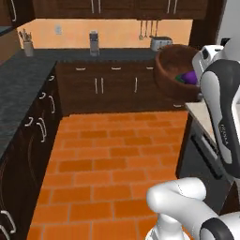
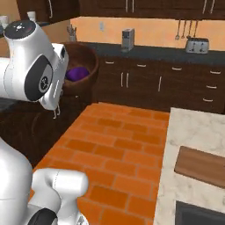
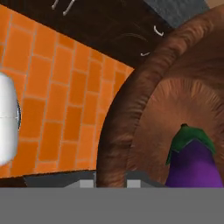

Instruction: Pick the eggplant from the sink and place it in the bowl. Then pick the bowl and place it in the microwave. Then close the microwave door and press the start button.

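The deep round brown wooden bowl (image 3: 175, 109), glossy purple eggplant (image 3: 194, 164) inside, is being clamped at its near rim by the gripper (image 3: 111, 180).

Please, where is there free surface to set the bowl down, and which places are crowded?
Free: the pale marble counter between its floor-side edge and the wooden board; the dark counter along the left cabinets. Crowded: the back counter around the toaster and the utensil holder.

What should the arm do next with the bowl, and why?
Probably keep carrying the bowl level toward the microwave. The hand grips its rim, one finger on each side of the wall; the bowl hangs in the air above the brick floor, and the eggplant already lies inside, so tilting could spill it.
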Controlling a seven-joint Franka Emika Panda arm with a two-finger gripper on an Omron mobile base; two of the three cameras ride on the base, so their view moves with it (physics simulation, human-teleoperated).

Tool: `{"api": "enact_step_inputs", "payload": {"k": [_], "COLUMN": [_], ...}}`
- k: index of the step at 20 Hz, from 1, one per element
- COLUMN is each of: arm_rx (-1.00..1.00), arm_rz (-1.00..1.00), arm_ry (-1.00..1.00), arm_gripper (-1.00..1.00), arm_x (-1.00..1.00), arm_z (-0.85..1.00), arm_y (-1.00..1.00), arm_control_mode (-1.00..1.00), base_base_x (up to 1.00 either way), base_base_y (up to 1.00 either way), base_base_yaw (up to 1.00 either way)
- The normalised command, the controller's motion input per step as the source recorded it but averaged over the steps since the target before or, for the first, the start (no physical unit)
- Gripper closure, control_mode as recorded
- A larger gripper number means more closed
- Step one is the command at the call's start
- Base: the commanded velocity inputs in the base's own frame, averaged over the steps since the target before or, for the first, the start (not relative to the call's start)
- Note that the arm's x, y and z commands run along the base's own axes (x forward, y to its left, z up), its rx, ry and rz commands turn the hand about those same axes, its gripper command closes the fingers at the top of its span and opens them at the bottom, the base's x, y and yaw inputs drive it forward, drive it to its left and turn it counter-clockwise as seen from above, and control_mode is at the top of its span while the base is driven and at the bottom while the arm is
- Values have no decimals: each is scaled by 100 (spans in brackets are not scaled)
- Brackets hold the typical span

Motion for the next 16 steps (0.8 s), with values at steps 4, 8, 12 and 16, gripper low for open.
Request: {"api": "enact_step_inputs", "payload": {"k": [4, 8, 12, 16], "arm_rx": [0, 0, 0, 0], "arm_rz": [0, 0, 0, 0], "arm_ry": [0, 0, 0, 0], "arm_gripper": [100, 100, 100, 100], "arm_x": [0, 0, 0, 0], "arm_z": [0, 0, 0, 0], "arm_y": [0, 0, 0, 0], "arm_control_mode": [100, 100, 100, 100], "base_base_x": [0, 0, 0, 0], "base_base_y": [10, 11, 10, 11], "base_base_yaw": [98, 97, 97, 96]}}
